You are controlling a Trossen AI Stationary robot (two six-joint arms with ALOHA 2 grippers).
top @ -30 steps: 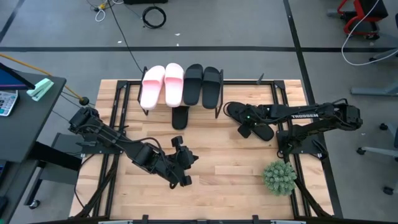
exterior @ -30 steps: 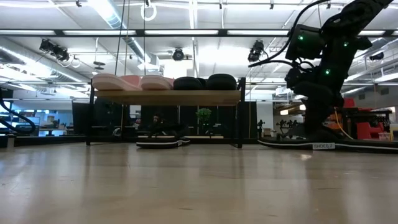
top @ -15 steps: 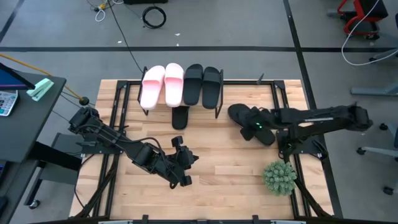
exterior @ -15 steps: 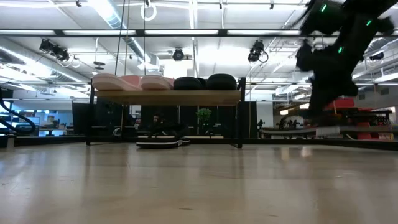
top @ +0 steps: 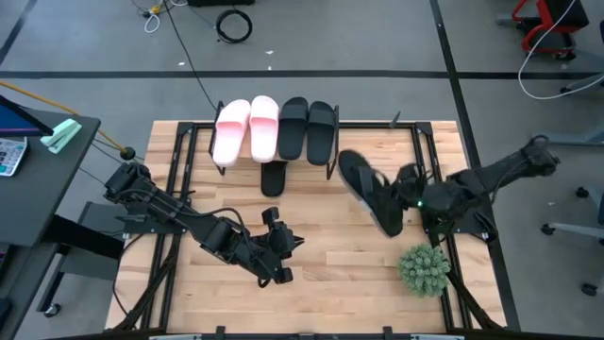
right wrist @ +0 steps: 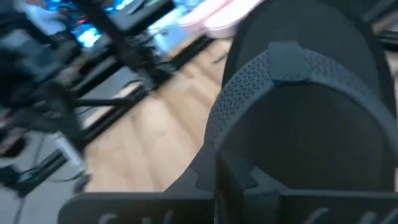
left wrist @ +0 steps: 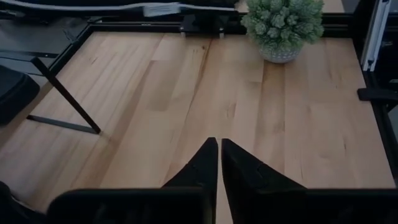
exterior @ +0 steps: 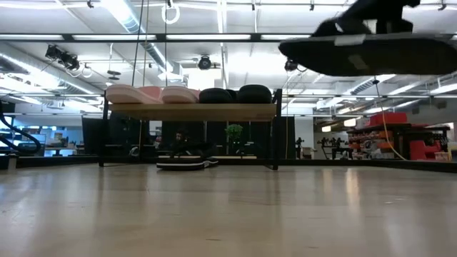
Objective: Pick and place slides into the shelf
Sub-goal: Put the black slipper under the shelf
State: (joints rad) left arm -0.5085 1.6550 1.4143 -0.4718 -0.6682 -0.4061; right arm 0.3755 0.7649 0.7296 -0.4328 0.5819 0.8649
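Right tool (top: pixel 404 196), clamped on a black flip-flop (top: pixel 370 192), holds it off the desk (top: pixel 321 255) at about three o'clock of the shelf (top: pixel 274 132). Left tool (top: pixel 280 257) rests at six o'clock, fingers nearly together, holding nothing.

bright overhead light, blurred wrist view

A black flip-flop (right wrist: pixel 298 118) with a textured strap fills most of the view, close up. Beyond it lie the wooden tabletop (right wrist: pixel 161 137) and pale pink slides (right wrist: pixel 217 15).
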